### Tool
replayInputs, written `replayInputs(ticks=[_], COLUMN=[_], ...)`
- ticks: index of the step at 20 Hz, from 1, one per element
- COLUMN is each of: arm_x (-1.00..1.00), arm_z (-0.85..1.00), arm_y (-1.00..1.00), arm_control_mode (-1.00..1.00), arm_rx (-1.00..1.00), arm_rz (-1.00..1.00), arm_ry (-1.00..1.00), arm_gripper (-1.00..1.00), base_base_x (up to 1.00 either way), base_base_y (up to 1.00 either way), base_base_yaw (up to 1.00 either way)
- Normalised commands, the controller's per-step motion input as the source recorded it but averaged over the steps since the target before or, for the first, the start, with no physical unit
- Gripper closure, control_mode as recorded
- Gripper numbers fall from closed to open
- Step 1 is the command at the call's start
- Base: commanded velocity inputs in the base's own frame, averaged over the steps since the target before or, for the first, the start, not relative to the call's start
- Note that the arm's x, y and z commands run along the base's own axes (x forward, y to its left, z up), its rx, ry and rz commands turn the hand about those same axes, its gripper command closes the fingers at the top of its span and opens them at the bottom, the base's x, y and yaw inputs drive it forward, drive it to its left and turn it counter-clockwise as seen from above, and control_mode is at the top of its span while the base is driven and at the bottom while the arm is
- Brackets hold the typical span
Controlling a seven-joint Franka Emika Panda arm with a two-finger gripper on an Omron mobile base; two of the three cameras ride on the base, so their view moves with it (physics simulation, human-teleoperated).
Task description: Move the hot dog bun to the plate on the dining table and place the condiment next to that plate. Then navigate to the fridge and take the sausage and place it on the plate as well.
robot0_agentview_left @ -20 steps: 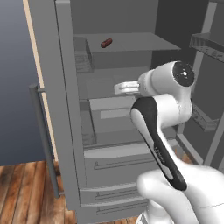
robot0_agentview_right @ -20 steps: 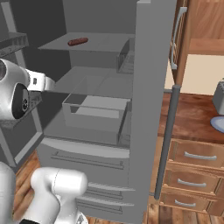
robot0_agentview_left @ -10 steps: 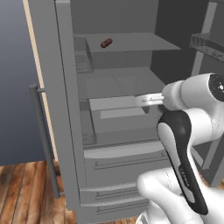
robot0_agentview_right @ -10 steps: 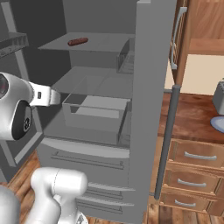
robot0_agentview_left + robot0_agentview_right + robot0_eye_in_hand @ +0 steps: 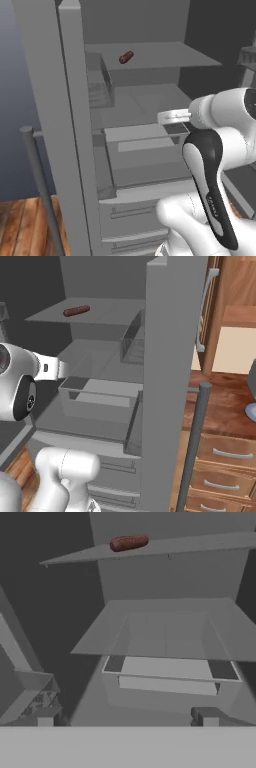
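Sausage (image 5: pixel 126 57) lies on the top shelf (image 5: pixel 165 56) of the open fridge (image 5: pixel 65 125), slightly left of that shelf's middle in the hand view (image 5: pixel 129 543), well above the gripper (image 5: pixel 127 717). The claw stands wide open and empty, at a height between the middle and top shelves. To do this step well, it should probably rise first, then reach in over the top shelf, straddle the sausage across its thin width and close gently so it does not roll away.

Fridge (image 5: pixel 170 356) top and bottom beyond the base views' edges.
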Motion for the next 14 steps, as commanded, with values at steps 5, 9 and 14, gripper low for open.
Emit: replayInputs(ticks=[5,9,14], arm_x=[0.0,0.0,-0.27], arm_z=[0.0,0.0,0.83], arm_y=[0.0,0.0,0.03], arm_control_mode=[1.0,1.0,-1.0], arm_rx=[0.0,0.0,0.0], arm_rz=[0.0,0.0,-0.01], arm_ry=[0.0,0.0,-0.08], arm_gripper=[-1.0,-1.0,-1.0], base_base_x=[0.96,0.7,0.0], base_base_y=[-0.01,0.03,0.0], base_base_yaw=[-0.1,-0.07,0.0])
